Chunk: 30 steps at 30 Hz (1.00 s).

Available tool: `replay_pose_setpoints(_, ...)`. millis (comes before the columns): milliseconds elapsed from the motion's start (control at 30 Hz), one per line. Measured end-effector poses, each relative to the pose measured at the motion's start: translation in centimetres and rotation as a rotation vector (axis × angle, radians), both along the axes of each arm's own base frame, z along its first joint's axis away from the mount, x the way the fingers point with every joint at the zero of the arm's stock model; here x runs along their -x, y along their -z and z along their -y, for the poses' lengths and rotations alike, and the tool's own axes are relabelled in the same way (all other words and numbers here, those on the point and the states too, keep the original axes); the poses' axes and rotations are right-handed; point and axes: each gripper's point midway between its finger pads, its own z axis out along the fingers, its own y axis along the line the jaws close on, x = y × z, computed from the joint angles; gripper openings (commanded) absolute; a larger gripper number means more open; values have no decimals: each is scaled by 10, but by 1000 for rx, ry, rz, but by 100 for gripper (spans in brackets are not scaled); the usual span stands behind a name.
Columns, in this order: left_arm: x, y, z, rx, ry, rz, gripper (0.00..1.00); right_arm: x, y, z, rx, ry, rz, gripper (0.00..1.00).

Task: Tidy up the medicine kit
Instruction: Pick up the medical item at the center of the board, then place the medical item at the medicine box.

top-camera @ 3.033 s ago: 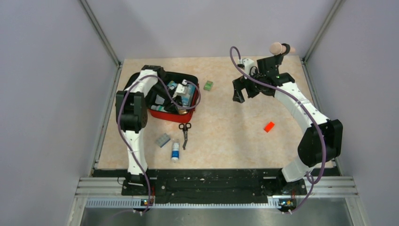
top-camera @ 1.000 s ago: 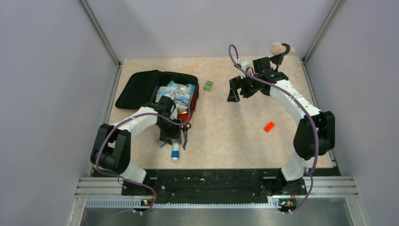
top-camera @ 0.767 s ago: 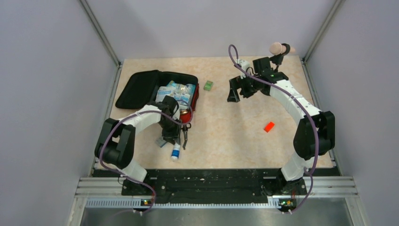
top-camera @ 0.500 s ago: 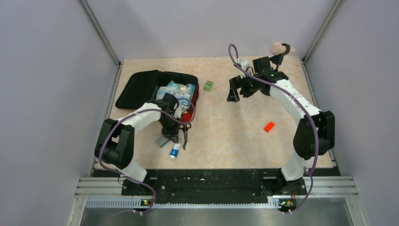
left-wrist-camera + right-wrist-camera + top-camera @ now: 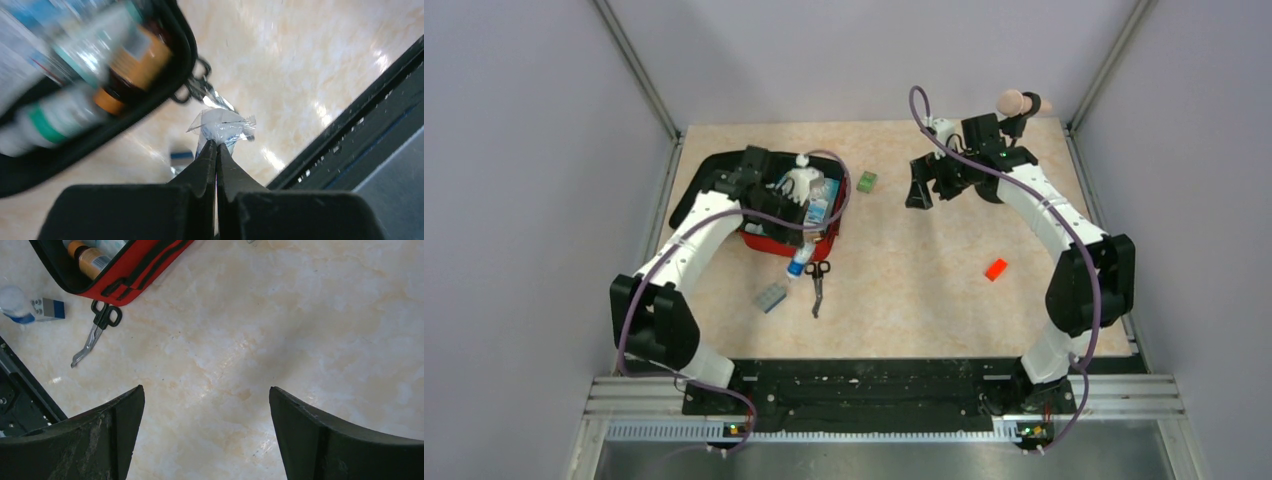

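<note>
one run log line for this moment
left pincer: shut on small white blue-labelled bottle | right pincer: open, empty | red soft zip pouch: open

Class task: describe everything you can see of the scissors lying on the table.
The scissors look like bandage shears, with two black loop handles and silvery metal blades, closed and bent. They lie flat on the beige table, handles beside the near wall of the red medicine kit, tip pointing towards the table's near edge. The robot is not touching them.

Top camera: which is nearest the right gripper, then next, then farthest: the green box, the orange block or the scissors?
1. Green box, just left of the right gripper.
2. Orange block, toward the bases, on its right.
3. Scissors, farthest, by the medicine kit.
</note>
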Motion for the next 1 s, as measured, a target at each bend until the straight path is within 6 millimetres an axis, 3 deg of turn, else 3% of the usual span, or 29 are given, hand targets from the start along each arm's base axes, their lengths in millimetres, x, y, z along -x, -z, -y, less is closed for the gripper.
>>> replay_pose_setpoints(200,-94,-100,15,111,47,301,0,0,1,1,4,0,-2,92)
replay_pose_setpoints(333,-170,-136,6,167,-78,400,0,-2,-3,-1,0,-2,3,92)
replay_pose_setpoints(433,-215,-123,-7,168,-197,397,0,-8,-12,-2,-7,-2,29,92)
replay_pose_setpoints(533,-230,-81,-20,129,-299,303,0,-10,-15,-3,-10,-3,41,92)
replay_pose_setpoints(633,-229,-46,-20,112,-347,206,0,-10,-14,-3,-7,-5,39,92)
replay_pose_setpoints(733,-220,-27,-16,122,-378,128,0,-10,-13,-2,-5,-7,41,92)
replay_pose_setpoints(1000,-208,-14,-3,187,-420,16,0,-11,-10,-3,-2,-5,34,92)
